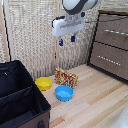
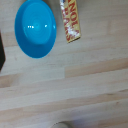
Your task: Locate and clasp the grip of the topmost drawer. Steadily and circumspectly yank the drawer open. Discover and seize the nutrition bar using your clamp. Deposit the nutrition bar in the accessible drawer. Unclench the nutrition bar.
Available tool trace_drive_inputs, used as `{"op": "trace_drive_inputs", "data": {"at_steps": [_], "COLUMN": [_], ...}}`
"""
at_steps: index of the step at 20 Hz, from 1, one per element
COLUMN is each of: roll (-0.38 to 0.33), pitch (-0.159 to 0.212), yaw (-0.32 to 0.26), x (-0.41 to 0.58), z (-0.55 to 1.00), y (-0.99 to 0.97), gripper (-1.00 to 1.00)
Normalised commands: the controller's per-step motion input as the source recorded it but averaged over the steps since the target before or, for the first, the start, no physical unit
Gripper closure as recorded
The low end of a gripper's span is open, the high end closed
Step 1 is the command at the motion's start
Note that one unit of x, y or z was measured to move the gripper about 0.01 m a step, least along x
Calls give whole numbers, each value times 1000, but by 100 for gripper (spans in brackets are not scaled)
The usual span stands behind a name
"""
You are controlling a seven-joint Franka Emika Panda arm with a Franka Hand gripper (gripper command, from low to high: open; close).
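Observation:
The nutrition bar is a flat packet printed in red, yellow and orange. It lies on the wooden tabletop just behind the blue bowl. In the wrist view the bar lies beside that bowl, apart from it. My clamp hangs high above the bar and bowls, open, with nothing between its blue-tipped fingers. The dark-framed dresser stands at the exterior view's right. The front of its topmost drawer looks flush with the frame, and its silver handle is well to the right of the clamp.
A yellow bowl sits to the left of the bar. A large black case fills the near left. A woven screen closes off the back. A lower drawer sits beneath the top one.

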Motion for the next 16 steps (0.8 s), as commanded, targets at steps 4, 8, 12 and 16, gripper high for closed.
{"op": "trace_drive_inputs", "data": {"at_steps": [4,8,12,16], "roll": [-298,-299,-324,-347], "pitch": [-47,-40,-2,11], "yaw": [151,147,104,27], "x": [-15,-4,56,247], "z": [0,0,64,153], "y": [-246,-236,-141,-70], "gripper": [-100,-100,-100,-100]}}
